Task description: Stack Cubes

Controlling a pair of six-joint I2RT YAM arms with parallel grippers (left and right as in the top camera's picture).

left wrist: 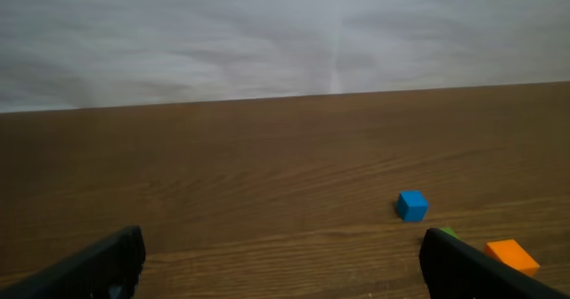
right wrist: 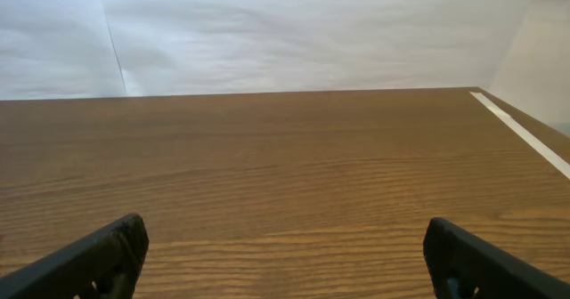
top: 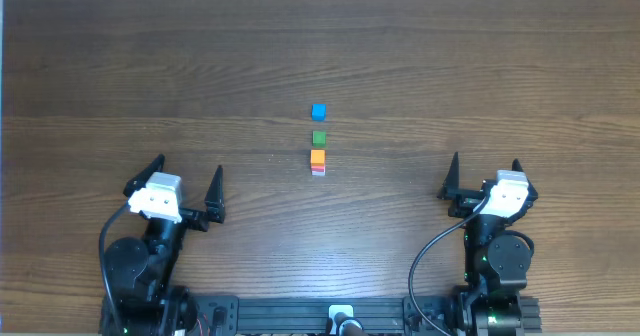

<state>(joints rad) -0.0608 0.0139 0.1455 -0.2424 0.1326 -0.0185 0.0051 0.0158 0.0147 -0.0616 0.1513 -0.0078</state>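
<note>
At the lower left of the top view the left gripper (top: 189, 165) is held well above the desk (top: 100, 56) with its fingers spread wide and nothing between them. At the centre of that view three cubes stand in a short column up the frame, each apart from the next: a blue cube (top: 318, 111) uppermost, a green cube (top: 318, 137) below it, and an orange cube (top: 318, 157) lowest. A thin pale pink edge shows just under the orange one, so it seems already to sit on other cubes. At the lower right the right gripper (top: 485, 160) is likewise spread open and empty, well apart from the cubes. As I judge it, the stacking is already under way: blue and green are loose on the desk and must yet be picked and stacked.
</note>
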